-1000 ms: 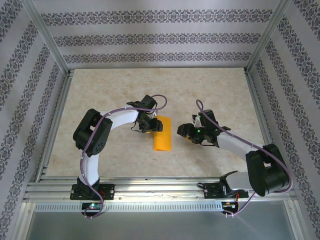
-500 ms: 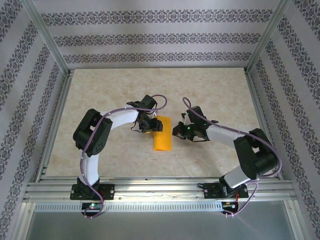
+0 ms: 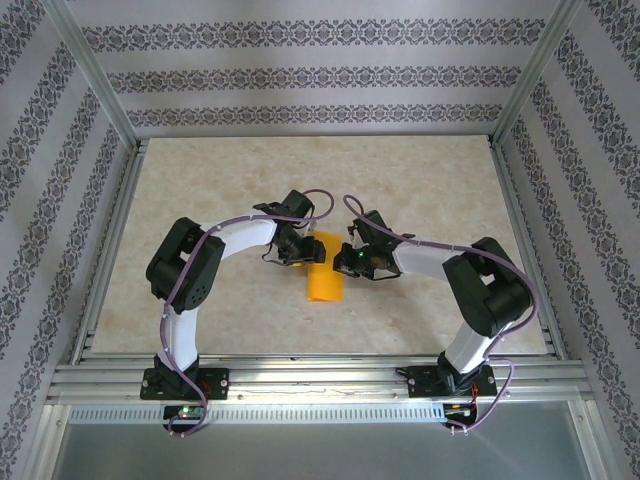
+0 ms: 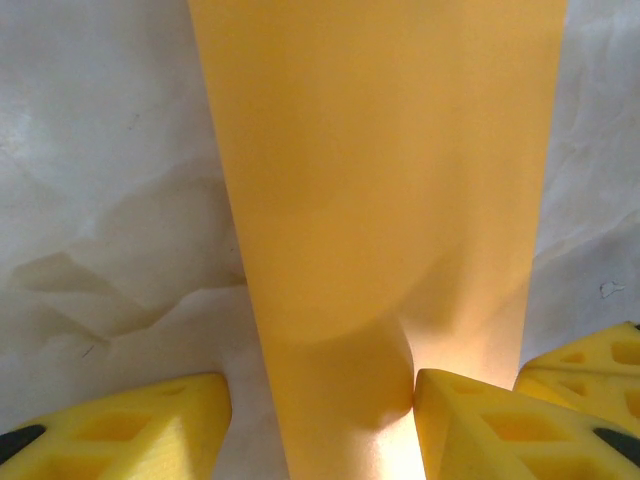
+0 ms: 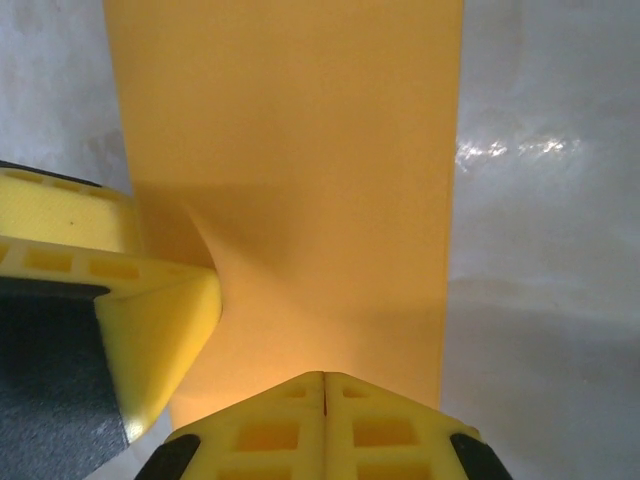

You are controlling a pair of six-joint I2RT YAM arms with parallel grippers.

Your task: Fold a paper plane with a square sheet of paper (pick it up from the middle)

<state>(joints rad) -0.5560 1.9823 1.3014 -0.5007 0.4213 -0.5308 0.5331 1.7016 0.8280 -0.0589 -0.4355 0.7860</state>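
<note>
Moved: right gripper [image 3: 346, 262] has swung left to the folded orange sheet [image 3: 324, 283].
Sheet: mid-table, between both grippers.
Right: tips together at the sheet's right edge; a pinch is unclear.
Left: left gripper [image 3: 298, 248] has its fingers apart, straddling the sheet's left edge.
Risk: closed tips pushing sideways could skid or crumple the paper.

One sheet of paper [image 3: 324, 283], two grippers — left gripper [image 4: 320, 400], right gripper [image 5: 325, 382]
</note>
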